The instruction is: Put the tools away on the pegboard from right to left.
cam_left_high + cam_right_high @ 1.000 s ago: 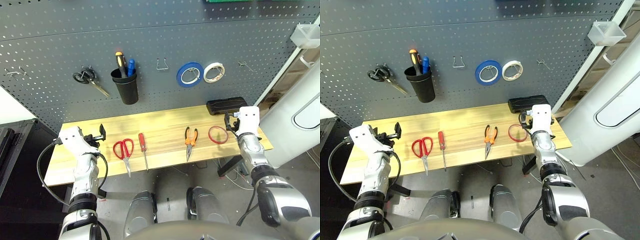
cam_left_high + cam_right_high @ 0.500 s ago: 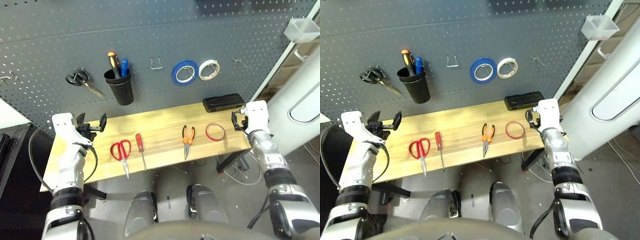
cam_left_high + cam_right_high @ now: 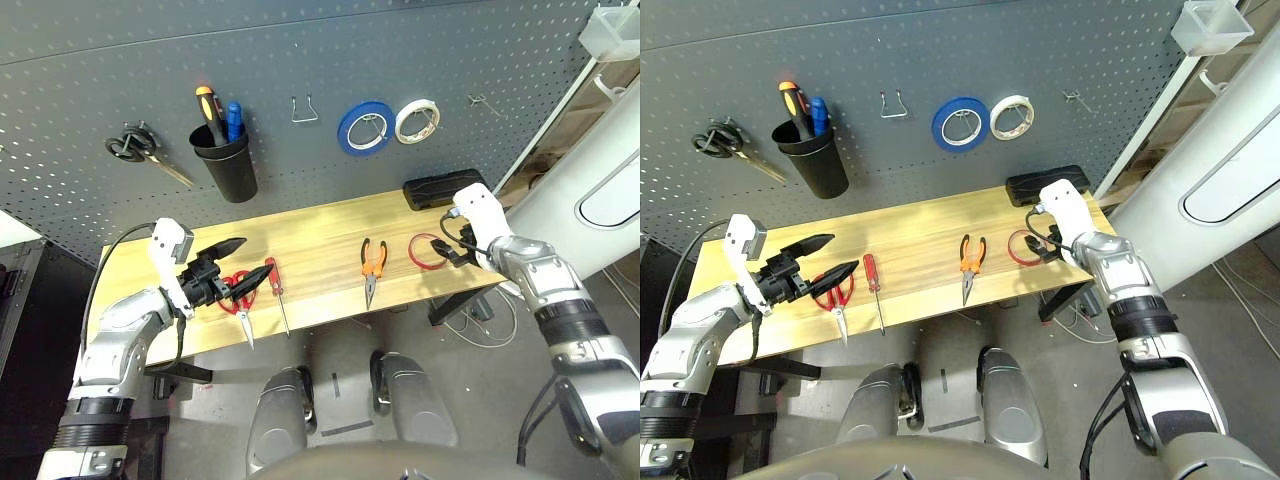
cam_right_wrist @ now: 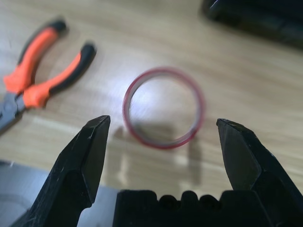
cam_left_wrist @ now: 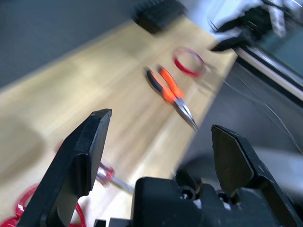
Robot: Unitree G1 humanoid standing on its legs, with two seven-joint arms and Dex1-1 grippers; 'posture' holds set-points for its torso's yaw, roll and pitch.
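Observation:
On the wooden table (image 3: pixel 320 225) lie, from right to left, the thin red tape ring (image 3: pixel 421 252), orange-handled pliers (image 3: pixel 373 260), the small red-handled screwdriver (image 3: pixel 277 291) and red-handled scissors (image 3: pixel 237 298). My right gripper (image 3: pixel 442 251) hangs open just over the ring's right side; in the right wrist view the ring (image 4: pixel 126 106) lies between its open fingers (image 4: pixel 87 156). My left gripper (image 3: pixel 245 262) stands open above the red scissors, pointing right, and hides part of them. The pegboard (image 3: pixel 300 55) rises behind the table.
On the pegboard hang black-handled scissors (image 3: pixel 138 155), a black cup (image 3: pixel 226 172) with two screwdrivers, a blue tape roll (image 3: pixel 364 127), a white tape roll (image 3: pixel 416 120) and bare hooks (image 3: pixel 303 108). A black box (image 3: pixel 438 190) sits behind the ring. A white cabinet (image 3: pixel 600 190) stands at the right.
The camera has shifted. My right gripper dropped left onto the red ring's spot. My left gripper swung right, over the red scissors. Both stayed open.

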